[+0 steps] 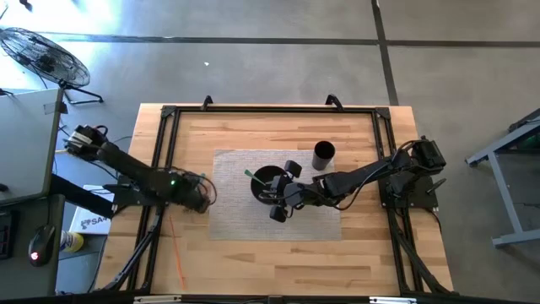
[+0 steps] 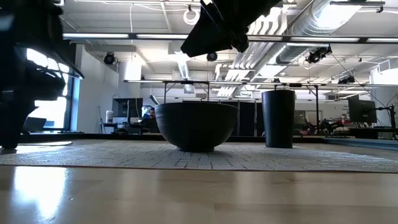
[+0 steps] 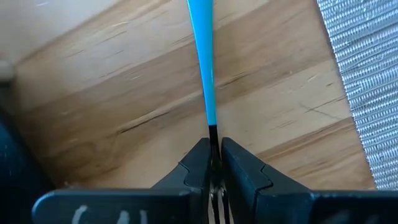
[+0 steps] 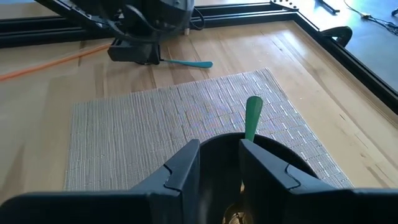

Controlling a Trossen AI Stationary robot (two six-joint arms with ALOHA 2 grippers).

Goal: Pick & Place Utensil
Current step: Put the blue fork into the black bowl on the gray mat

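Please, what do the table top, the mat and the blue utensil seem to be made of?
Table top: wood, probably sealed butcher block; joined planks with grain and a soft sheen.
Mat: woven, grey, matte; fine ribbed weave, perhaps vinyl or fibre.
Blue utensil: likely metal with a coloured handle; shiny tines, smooth handle. The left gripper is shut on it.
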